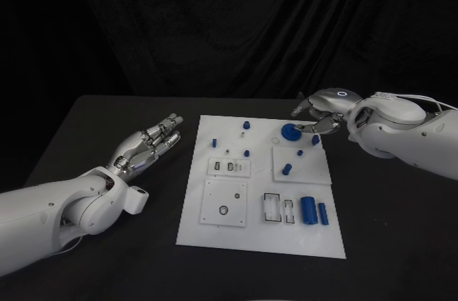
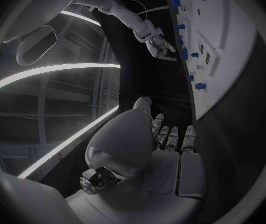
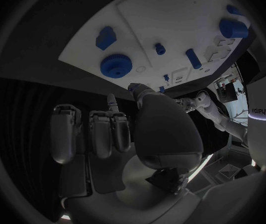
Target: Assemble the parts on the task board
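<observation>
Head view: white task board (image 1: 222, 238) at mid-table, with blue parts scattered over it. Round toothed gear (image 1: 290, 129) at the far right corner of the board, flat on the plate, with a small blue peg (image 1: 316, 139) just beside it. Large blue cylinder (image 1: 308, 209) and a slimmer blue pin (image 1: 323, 213) lying side by side near the board's near right edge, next to 2 empty rectangular slots (image 1: 273, 208).

Right hand (image 1: 324, 116) poised at the far right corner, fingers curled down toward the gear; contact hard to judge here. Right wrist view: fingers (image 3: 111, 129) loosely together, nothing between them, gear (image 3: 116, 65) apart from the fingertips. Reads as loosely curled in and empty.

Left hand (image 1: 148, 145) resting off the board's left edge, fingers stretched out and slightly spread, holding nothing; same in the left wrist view (image 2: 170, 137).

Likely step: reaching for the gear, grasp not yet made. Next move calls for lowering over the gear, pinching its rim without knocking the neighbouring peg, then carrying it to its seat. Seat location unclear from here.
</observation>
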You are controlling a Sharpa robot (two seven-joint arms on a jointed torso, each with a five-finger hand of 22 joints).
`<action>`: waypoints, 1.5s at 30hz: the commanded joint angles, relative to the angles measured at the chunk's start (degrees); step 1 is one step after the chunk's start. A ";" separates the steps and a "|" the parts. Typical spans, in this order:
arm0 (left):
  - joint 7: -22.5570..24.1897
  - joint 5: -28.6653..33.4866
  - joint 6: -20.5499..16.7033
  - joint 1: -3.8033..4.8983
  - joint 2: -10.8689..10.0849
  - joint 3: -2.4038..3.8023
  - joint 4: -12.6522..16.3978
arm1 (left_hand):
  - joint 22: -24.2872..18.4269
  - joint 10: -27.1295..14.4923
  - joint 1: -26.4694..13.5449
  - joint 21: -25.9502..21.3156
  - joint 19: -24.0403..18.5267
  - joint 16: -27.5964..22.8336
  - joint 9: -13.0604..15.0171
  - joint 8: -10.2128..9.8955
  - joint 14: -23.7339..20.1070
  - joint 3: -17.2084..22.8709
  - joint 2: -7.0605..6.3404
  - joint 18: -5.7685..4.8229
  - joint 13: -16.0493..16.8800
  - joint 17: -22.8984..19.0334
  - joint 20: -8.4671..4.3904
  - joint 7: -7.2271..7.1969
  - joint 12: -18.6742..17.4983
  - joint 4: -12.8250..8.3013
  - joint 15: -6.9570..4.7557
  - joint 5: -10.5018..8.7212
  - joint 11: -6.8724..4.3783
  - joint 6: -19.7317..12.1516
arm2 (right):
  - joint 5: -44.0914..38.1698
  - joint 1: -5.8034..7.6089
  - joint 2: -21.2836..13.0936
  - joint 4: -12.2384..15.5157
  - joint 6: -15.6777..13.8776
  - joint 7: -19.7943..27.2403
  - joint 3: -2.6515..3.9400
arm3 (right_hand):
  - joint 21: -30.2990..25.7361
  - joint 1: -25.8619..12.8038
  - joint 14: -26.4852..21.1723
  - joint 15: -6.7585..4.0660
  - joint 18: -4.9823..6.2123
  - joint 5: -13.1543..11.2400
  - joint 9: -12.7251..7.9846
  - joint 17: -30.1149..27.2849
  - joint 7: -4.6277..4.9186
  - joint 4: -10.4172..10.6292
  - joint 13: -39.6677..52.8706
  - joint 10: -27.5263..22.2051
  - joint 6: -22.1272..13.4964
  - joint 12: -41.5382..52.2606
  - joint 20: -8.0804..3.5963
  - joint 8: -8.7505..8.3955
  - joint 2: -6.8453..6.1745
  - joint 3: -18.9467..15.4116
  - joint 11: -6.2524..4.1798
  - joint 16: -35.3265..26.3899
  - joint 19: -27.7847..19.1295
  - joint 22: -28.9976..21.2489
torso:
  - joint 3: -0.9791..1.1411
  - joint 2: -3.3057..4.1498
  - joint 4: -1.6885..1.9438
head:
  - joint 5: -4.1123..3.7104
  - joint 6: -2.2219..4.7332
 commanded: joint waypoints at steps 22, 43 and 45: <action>5.24 -0.37 1.26 0.05 0.17 0.03 -0.34 | 0.03 -0.03 -0.16 -0.20 0.02 -0.21 0.01 0.08 -0.03 0.01 -0.27 1.07 -0.03 -0.09 0.38 0.21 -0.14 0.43 0.14 1.54 0.33 -0.09 | 1.81 -1.68 1.90 -2.48 1.94 -5.09 0.04 | 2.51 2.43 6.04 -0.79 -1.39 -0.13 -0.01 15.05 -0.03 -1.92 15.05 6.15 -0.16 0.14 -0.34 -0.07 -0.94 -0.59 -0.48 0.16 2.79 12.90 | -0.09 0.03 0.15 | -0.02 -0.43; 5.28 -0.37 1.53 0.03 0.53 0.03 -0.81 | 0.03 -0.04 -0.32 -0.20 0.02 -0.21 -0.03 0.03 -0.03 0.00 -0.33 1.09 -0.03 -0.09 0.47 0.17 -0.14 0.55 0.19 1.56 0.38 -0.29 | 1.81 -2.81 3.37 -3.58 2.25 -5.02 0.05 | 2.41 3.11 6.04 -0.80 -1.37 -0.06 1.81 15.05 0.03 -0.91 15.05 6.15 2.72 0.14 -0.41 1.18 -2.48 -2.44 -0.43 0.16 2.75 13.00 | -0.10 0.04 0.16 | 0.15 -0.80; 5.27 -0.37 1.55 0.03 0.54 0.03 -0.86 | 0.03 -0.04 -0.32 -0.20 0.02 -0.21 -0.03 0.03 -0.03 0.00 -0.33 1.09 -0.03 -0.09 0.47 0.17 -0.14 0.55 0.19 1.56 0.38 -0.29 | 1.81 -2.87 3.43 -3.64 2.31 -5.01 0.05 | 2.39 3.14 6.04 -0.80 -1.37 -0.05 1.85 15.05 0.03 -0.89 15.05 6.15 2.76 0.14 -0.41 1.19 -2.50 -2.47 -0.43 0.16 2.73 12.99 | -0.07 0.05 0.15 | 0.18 -0.84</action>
